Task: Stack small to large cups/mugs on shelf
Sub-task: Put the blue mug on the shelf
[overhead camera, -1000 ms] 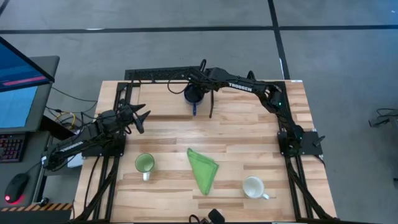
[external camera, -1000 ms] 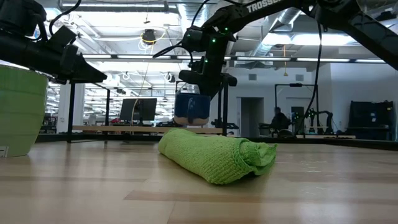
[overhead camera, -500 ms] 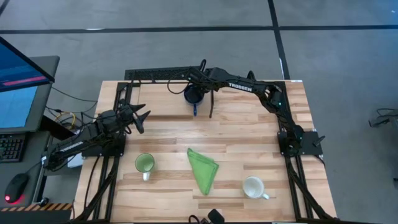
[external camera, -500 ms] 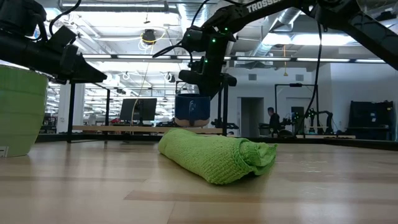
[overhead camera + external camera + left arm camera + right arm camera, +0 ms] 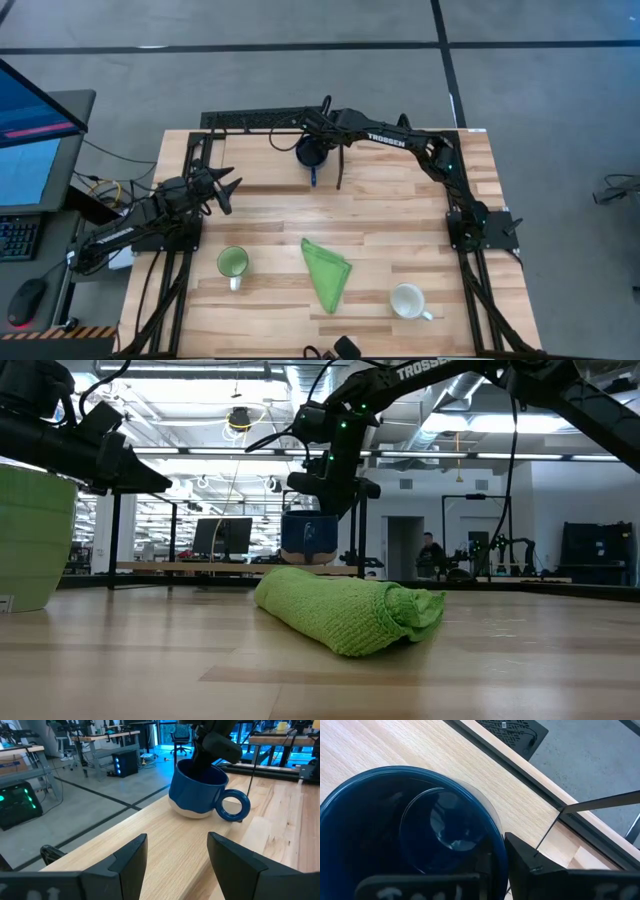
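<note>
The dark blue mug (image 5: 312, 153) is at the table's far edge, inside the right end of the black rod shelf (image 5: 250, 120), with its handle (image 5: 233, 806) toward the near side. My right gripper (image 5: 316, 146) is shut on its rim. The mug stands upright, its pale base (image 5: 192, 813) at or just above the wood. My left gripper (image 5: 226, 188) hovers open at the table's left, pointing at that mug. A light green mug (image 5: 233, 263) and a white mug (image 5: 408, 300) stand upright near the front edge. My right gripper holds the blue mug by its rim (image 5: 498, 851), on the side away from the handle. One finger is inside the mug and the other finger (image 5: 525, 862) outside its wall. The fingers come from above, pointing down. The mug is upright below them.
A folded green cloth (image 5: 326, 270) lies between the green and white mugs. Thin black shelf rods (image 5: 600, 800) stand close to the held mug, one upright (image 5: 340, 170) just to its right. A person moves in the room far behind the table (image 5: 430, 552).
</note>
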